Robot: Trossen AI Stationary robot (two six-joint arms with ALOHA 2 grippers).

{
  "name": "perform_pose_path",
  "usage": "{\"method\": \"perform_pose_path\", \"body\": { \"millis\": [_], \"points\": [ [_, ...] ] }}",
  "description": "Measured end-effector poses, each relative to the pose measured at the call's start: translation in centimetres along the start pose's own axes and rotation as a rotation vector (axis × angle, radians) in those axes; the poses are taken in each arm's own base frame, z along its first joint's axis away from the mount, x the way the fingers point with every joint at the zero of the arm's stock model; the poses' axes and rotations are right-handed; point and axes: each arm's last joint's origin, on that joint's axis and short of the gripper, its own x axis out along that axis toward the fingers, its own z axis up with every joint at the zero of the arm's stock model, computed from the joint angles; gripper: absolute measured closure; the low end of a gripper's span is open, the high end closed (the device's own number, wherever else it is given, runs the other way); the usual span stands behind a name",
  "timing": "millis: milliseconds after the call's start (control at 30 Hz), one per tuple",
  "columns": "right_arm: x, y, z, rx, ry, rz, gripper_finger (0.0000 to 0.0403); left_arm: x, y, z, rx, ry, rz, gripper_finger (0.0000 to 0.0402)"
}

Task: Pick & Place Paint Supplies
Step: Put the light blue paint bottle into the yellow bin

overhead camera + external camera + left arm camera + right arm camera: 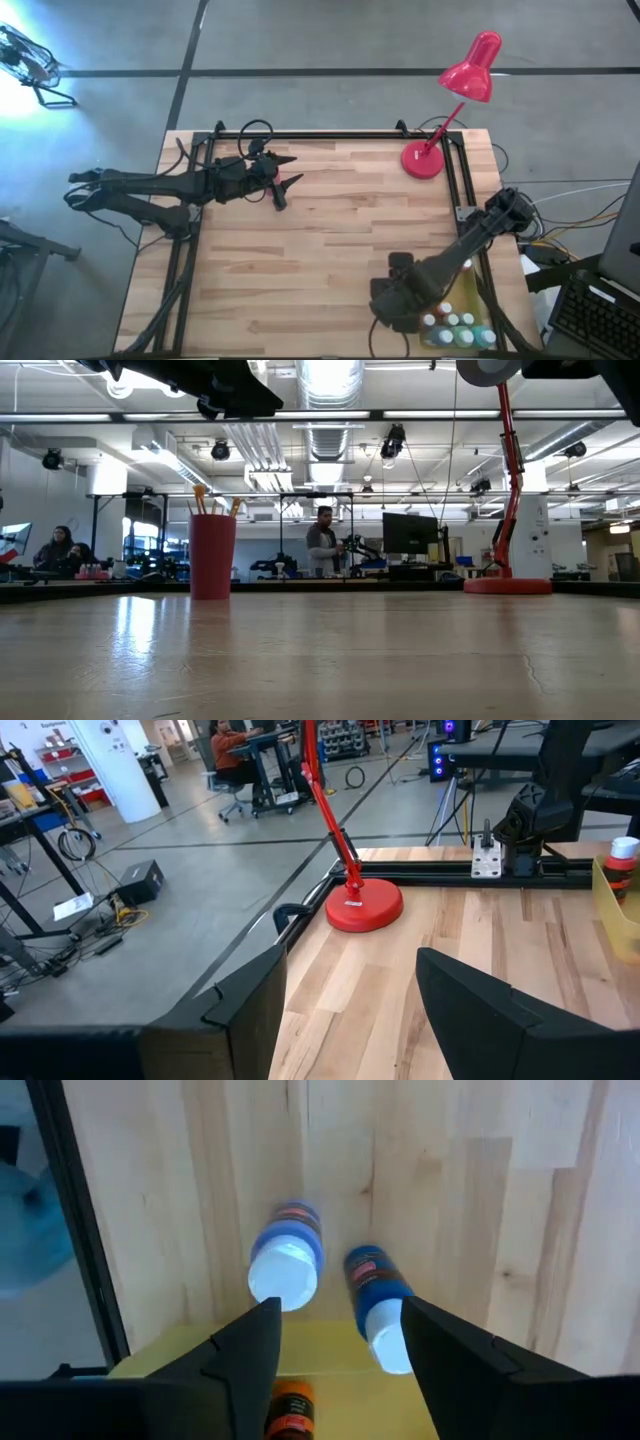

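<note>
Several white-capped paint bottles point(455, 320) stand at the table's near right corner, in and beside a flat yellow tray point(468, 298). My right gripper point(340, 1325) points straight down over them, open. In the right wrist view a light blue bottle point(285, 1260) and a dark blue bottle point(378, 1305) stand upright on the wood by the tray's edge point(330, 1365), and an orange bottle point(290, 1410) shows lower between the fingers. The fingers touch none of them. My left gripper point(290, 172) waits open at the far left, above the table. A red cup of brushes point(212, 555) shows in the low view.
A red desk lamp point(425, 158) stands at the far right, its head point(472, 70) reaching beyond the table's far edge. A black frame rail point(330, 136) runs along the far edge and down both sides. Bare wood lies across the table's middle point(330, 230).
</note>
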Motion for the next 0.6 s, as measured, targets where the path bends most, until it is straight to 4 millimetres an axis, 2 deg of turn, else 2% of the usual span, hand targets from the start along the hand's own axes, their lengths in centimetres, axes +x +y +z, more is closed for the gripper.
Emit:
{"method": "perform_pose_path", "body": {
  "millis": [600],
  "points": [
    [1.8, 1.4, 0.4, 0.028, -0.004, 0.031, 0.0209, 0.0, 0.0, 0.0, 0.000, 0.000, 0.000, 0.0172]
  ]
}}
